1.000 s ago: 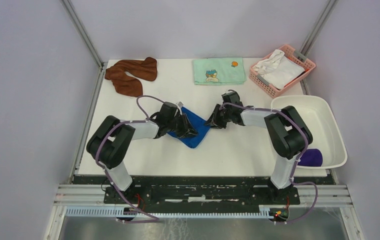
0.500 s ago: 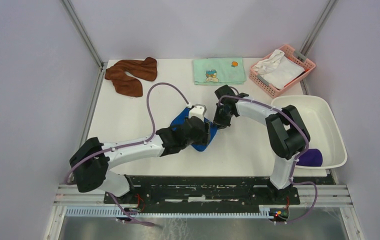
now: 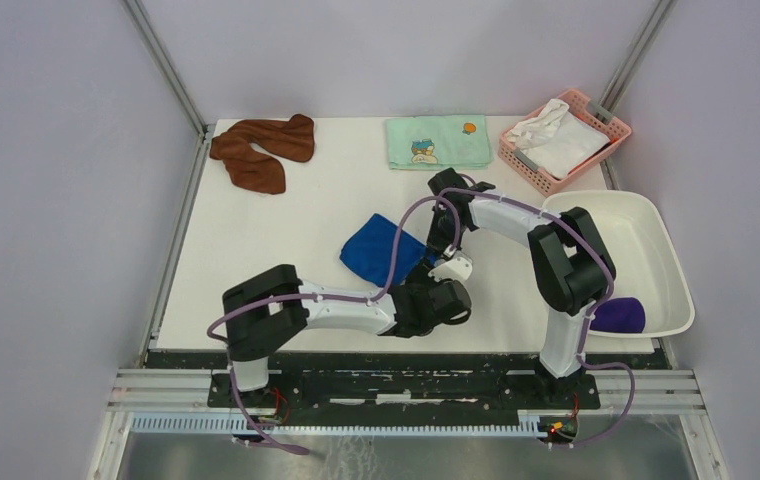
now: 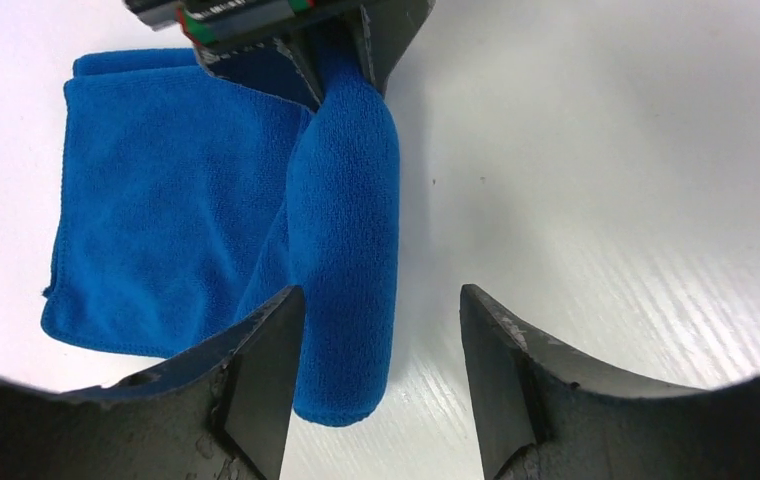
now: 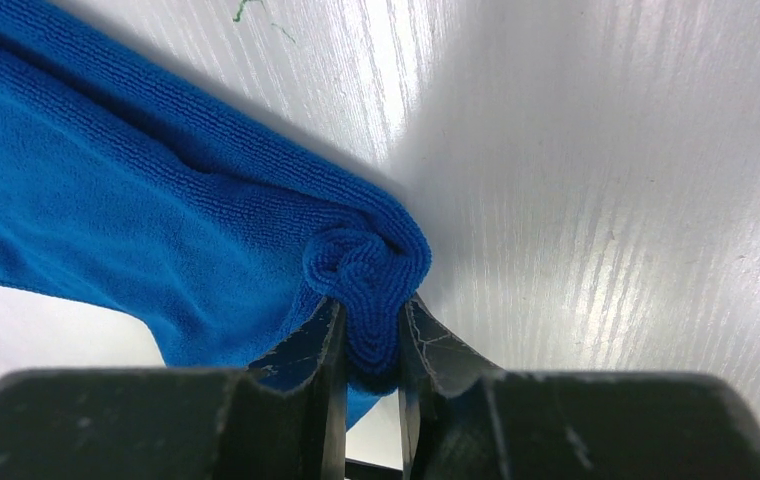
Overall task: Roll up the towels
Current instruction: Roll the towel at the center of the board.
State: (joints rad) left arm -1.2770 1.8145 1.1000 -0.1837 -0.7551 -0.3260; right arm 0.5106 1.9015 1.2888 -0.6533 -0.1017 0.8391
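Note:
The royal blue towel (image 3: 376,250) lies mid-table with its right edge rolled into a tube (image 4: 351,220). My right gripper (image 5: 371,305) is shut on the far end of that roll (image 5: 368,265); from above it (image 3: 443,240) sits at the towel's right corner. My left gripper (image 4: 381,292) is open at the near end of the roll, which lies between the fingers close to the left fingertip (image 4: 276,340) but is not pinched. From above this gripper (image 3: 428,285) sits just below the towel. The rust-brown towel (image 3: 261,150) lies crumpled at the back left. The dark purple towel (image 3: 619,315) rests in the white tub (image 3: 656,230).
A pale green cartoon-print towel (image 3: 439,141) lies flat at the back centre. A pink basket (image 3: 596,110) holding a white cloth (image 3: 556,140) stands at the back right, beside the tub. A purple cable (image 3: 396,250) loops over the blue towel.
My left gripper let go of the blue towel and opened; its arm swung right to the roll's near end. The right gripper shifted slightly and kept its hold.

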